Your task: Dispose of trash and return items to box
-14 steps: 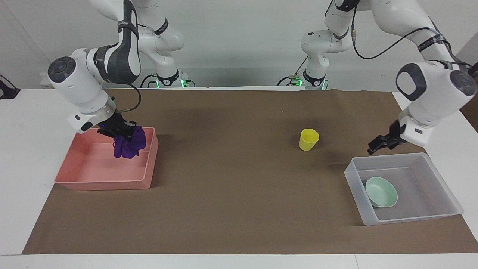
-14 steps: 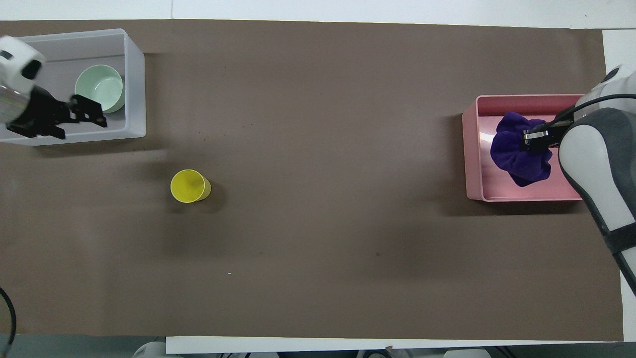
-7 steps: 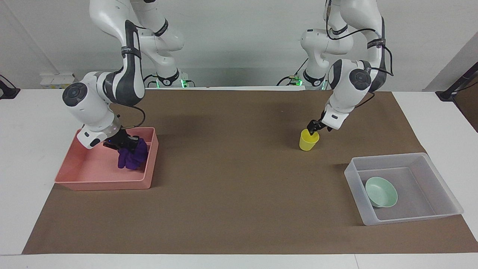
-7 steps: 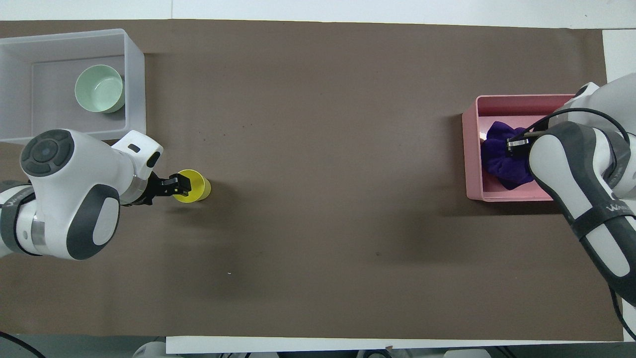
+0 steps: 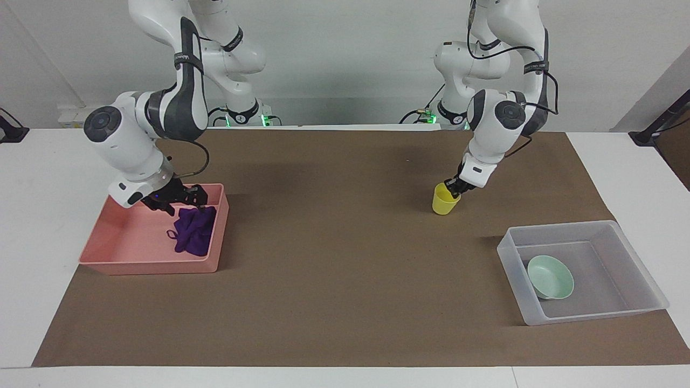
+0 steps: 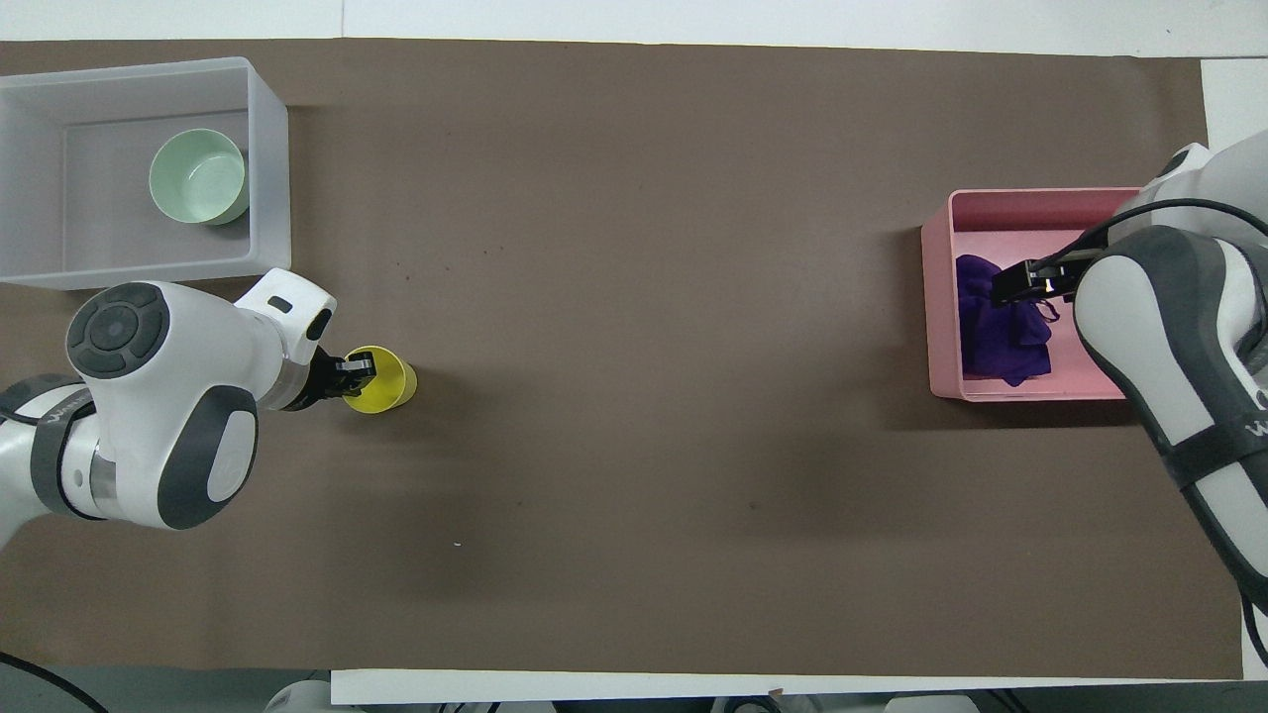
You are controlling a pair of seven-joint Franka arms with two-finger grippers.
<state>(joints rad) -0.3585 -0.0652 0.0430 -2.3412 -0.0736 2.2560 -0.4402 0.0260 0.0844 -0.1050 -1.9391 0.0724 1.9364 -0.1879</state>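
The purple cloth wad [image 5: 193, 235] lies loose in the pink tray [image 5: 124, 257], by the tray's wall toward the middle of the table. My right gripper [image 5: 180, 198] is open and empty just above it. The cloth also shows in the overhead view [image 6: 1001, 332], below the right gripper [image 6: 1020, 282]. The yellow cup [image 5: 444, 202] stands upright on the brown mat. My left gripper [image 5: 452, 188] is shut on its rim, one finger inside the cup [image 6: 384, 381]. The mint-green bowl [image 5: 550, 276] sits in the clear box [image 5: 509, 253] at the left arm's end.
The brown mat [image 5: 334, 269] covers most of the white table. The pink tray [image 6: 936, 297] is at the right arm's end and the clear box [image 6: 269, 149] at the left arm's end, with bare mat between them.
My right gripper lowered the cloth into the pink tray, opened and let it drop. My left gripper swung from over the clear box to the yellow cup and closed on its rim.
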